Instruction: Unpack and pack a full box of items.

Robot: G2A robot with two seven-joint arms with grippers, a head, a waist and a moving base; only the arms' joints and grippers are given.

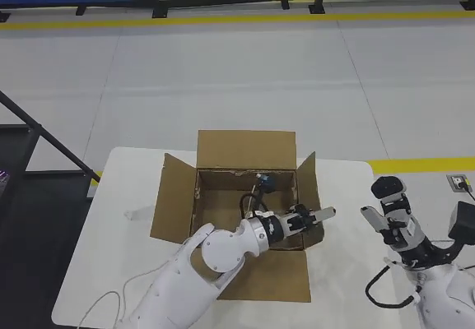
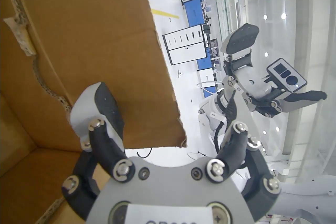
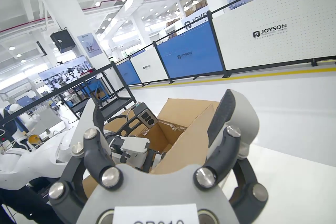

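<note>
On white table [image 1: 130, 247], open cardboard box [image 1: 245, 150]; at its 3 o'clock wall, left gripper [image 1: 313, 218], fingers apart; farther toward 3 o'clock, right gripper [image 1: 388, 206], likewise spread, empty.

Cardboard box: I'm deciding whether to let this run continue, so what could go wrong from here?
The left gripper is open at the right flap of the cardboard box, one finger seemingly past its edge; a sideways move could bend the flap or drag the box. The right gripper, also open, hangs just beyond that flap, so the arms might collide if the left swings outward.
</note>
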